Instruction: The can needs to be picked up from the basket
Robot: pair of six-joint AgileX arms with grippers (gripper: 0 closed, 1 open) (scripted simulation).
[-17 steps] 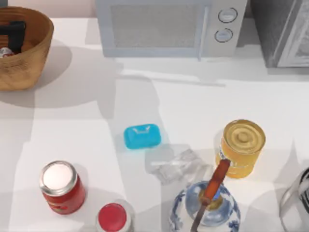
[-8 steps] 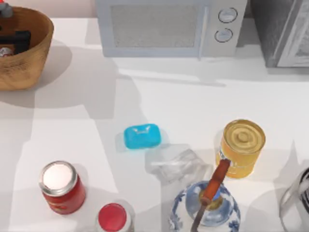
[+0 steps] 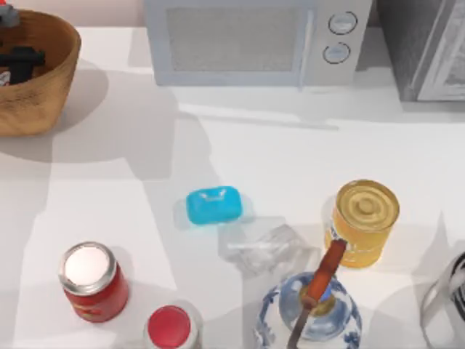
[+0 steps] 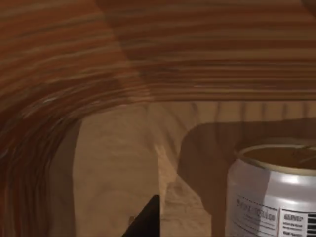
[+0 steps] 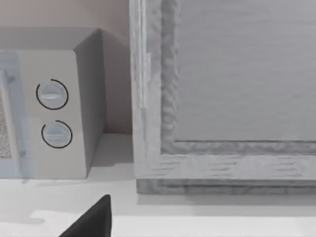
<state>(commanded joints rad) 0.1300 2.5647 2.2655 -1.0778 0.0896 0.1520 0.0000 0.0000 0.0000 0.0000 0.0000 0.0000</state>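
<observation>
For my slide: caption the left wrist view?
Inside the basket, the can stands upright beside a dark fingertip.

Top camera looks down; left wrist camera sits inside the basket (image 4: pixel 74 64)

White table (image 3: pixel 240 145) all around, pretty bright, with soft grey shadows falling across its left half and along the back edge. A pale microwave (image 3: pixel 251 40) sits at the back edge near the middle, two round dials (image 3: pixel 342 23) on its right side. Next to it at the back right corner there's a grey box-like cabinet (image 3: pixel 429 47) with a framed front panel. Behind the microwave, the wall (image 5: pixel 59 15) is a plain pinkish beige.
</observation>
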